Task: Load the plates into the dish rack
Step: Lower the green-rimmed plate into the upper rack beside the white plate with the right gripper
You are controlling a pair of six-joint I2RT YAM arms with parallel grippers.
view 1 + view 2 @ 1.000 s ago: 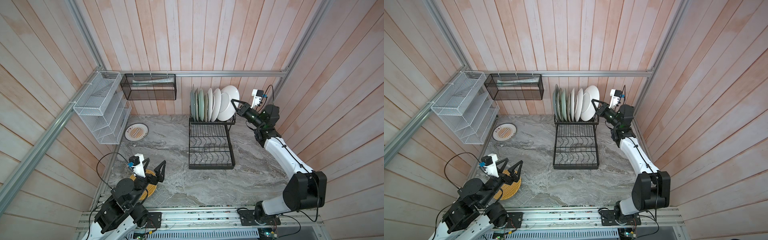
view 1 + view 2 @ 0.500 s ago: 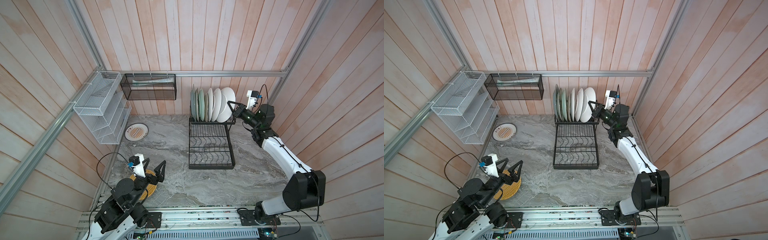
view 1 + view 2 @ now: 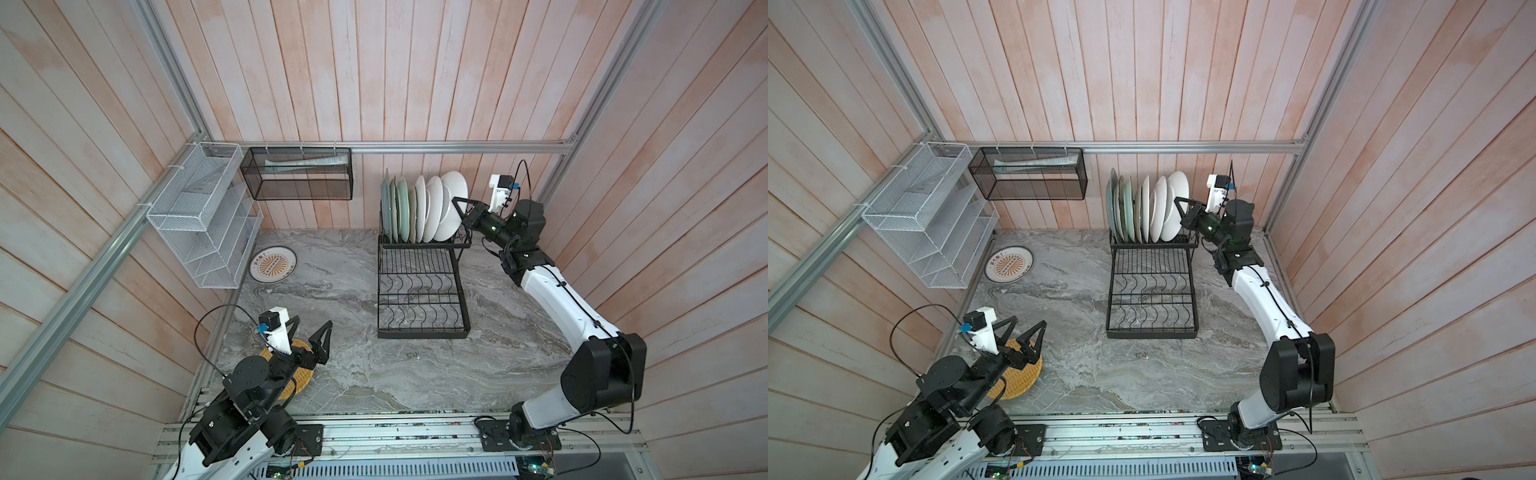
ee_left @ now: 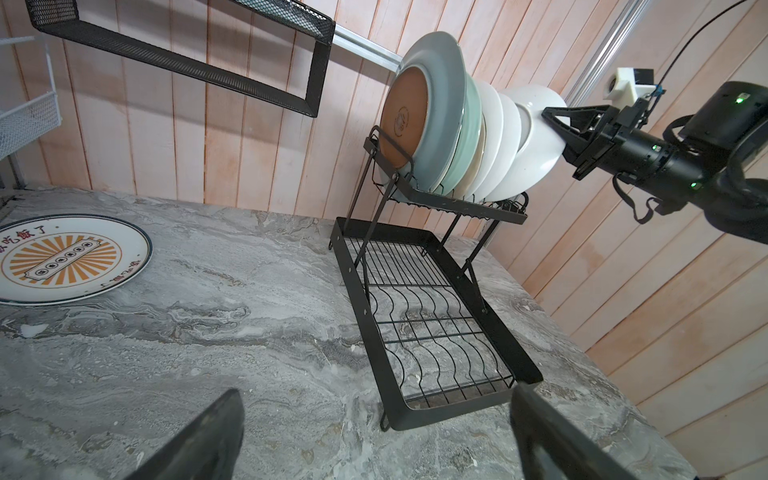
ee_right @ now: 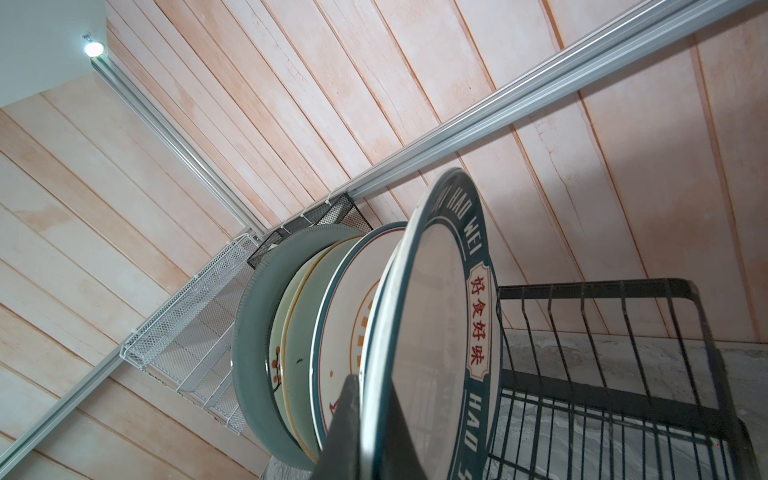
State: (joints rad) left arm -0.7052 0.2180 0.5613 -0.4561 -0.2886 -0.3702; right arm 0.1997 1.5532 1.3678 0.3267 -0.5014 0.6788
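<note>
Swung toward racked plates (image 3: 409, 208), teal-rimmed plate (image 5: 432, 332) clamped by right pincer (image 3: 457, 204); left pincer (image 3: 312, 322) spread.

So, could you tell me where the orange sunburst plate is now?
In both top views the orange sunburst plate lies flat, far left on the marble counter, beside the white mesh organizer, left of the dish rack.

White arm links (image 3: 557, 299), black joints (image 3: 602, 374), black triangular hands (image 3: 313, 321), white wrist cameras (image 3: 498, 193), black cables (image 3: 224, 306)
</note>
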